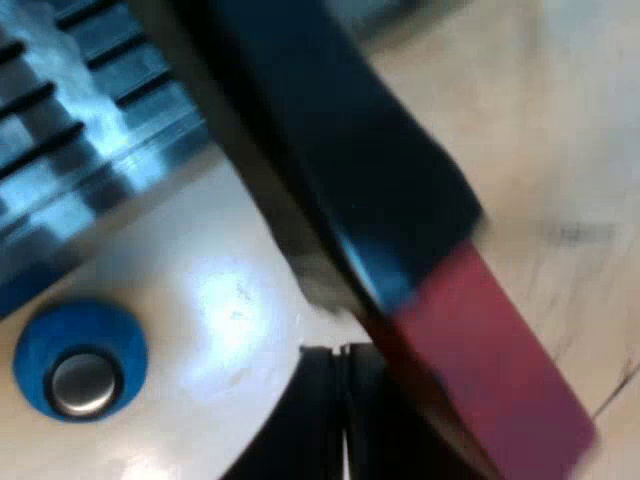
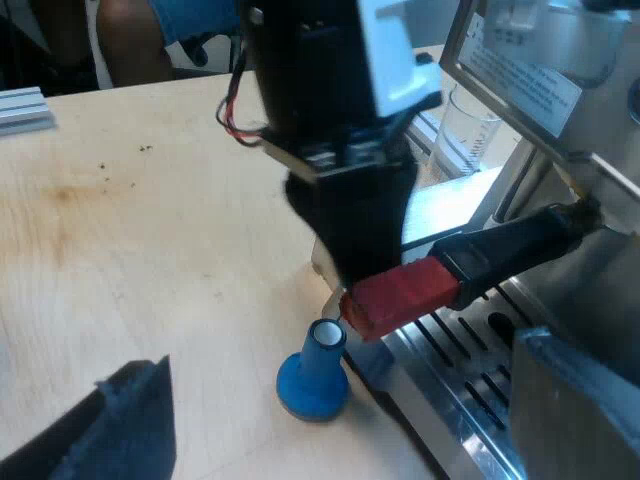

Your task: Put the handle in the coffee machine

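Note:
The holder's dark handle [image 1: 330, 150] with its red end [image 1: 490, 370] runs close across my left gripper [image 1: 340, 352]. That gripper's fingers are shut together, nothing is between them, and the red end lies against their side. In the right wrist view the handle [image 2: 520, 245] reaches from the espresso machine's front [image 2: 585, 215] out over the drip tray [image 2: 470, 350]. My left gripper [image 2: 345, 295] stands down at the red end [image 2: 400, 295]. My right gripper [image 2: 340, 365] hangs open a little way off, with its fingers [image 2: 130, 420] wide apart and holding nothing.
A blue tamper [image 2: 315, 375] stands upright on the wooden table [image 2: 150, 220], just beside the drip tray and below the red end; it also sits near my left fingers [image 1: 80, 360]. A measuring glass [image 2: 470, 130] stands by the machine. A person sits beyond the table [image 2: 130, 35].

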You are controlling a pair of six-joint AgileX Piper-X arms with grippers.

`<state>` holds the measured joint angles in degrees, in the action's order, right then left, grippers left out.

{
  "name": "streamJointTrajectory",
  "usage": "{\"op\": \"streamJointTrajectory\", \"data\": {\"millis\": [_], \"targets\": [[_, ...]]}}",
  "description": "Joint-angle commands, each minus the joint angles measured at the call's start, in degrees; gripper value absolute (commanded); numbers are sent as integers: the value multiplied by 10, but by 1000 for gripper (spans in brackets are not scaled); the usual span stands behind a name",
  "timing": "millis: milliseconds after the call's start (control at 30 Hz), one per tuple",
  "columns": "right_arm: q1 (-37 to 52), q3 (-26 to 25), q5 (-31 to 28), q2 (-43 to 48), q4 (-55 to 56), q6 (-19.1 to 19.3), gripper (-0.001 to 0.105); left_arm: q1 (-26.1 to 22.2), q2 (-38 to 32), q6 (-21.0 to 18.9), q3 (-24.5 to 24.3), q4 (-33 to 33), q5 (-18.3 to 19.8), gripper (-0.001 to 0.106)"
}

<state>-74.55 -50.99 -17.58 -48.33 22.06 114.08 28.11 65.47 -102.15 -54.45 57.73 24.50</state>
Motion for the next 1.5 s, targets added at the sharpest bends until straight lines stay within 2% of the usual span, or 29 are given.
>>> {"op": "streamJointTrajectory", "data": {"millis": [33,100,167,333,367,467,700,833,933,1000,1067,1167,1400,1500], "targets": [[0,-8,-2,5,0,-4,71,15,-25,41,-16,-13,18,0],[0,-8,-2,5,0,-4,71,15,-30,48,-16,-13,-2,0],[0,-8,-2,5,0,-8,71,15,-45,80,-16,-8,-42,0],[0,-8,-2,5,0,-25,71,13,-56,111,-16,9,-81,0],[0,-8,-4,5,0,-42,71,13,-56,112,-16,11,-86,0],[0,-8,-7,5,0,-63,71,5,-69,116,-16,21,-108,0],[0,-8,-8,5,0,-63,71,-27,-108,129,-16,35,-110,0],[0,-8,-21,5,0,-63,71,-48,-141,155,-16,47,-110,0],[0,-8,-33,5,0,-63,71,-57,-165,155,-16,51,-110,0],[0,-8,-33,5,0,-65,71,-57,-175,155,-16,51,-110,0],[0,-8,-33,5,0,-90,71,-57,-188,155,-16,51,-110,0],[0,-8,-33,5,0,-105,71,-57,-201,157,-16,52,-110,0],[0,-8,-33,5,0,-111,71,-57,-216,169,-16,77,-110,0],[0,-8,-33,5,0,-111,71,-57,-221,175,-16,82,-110,7]]}}
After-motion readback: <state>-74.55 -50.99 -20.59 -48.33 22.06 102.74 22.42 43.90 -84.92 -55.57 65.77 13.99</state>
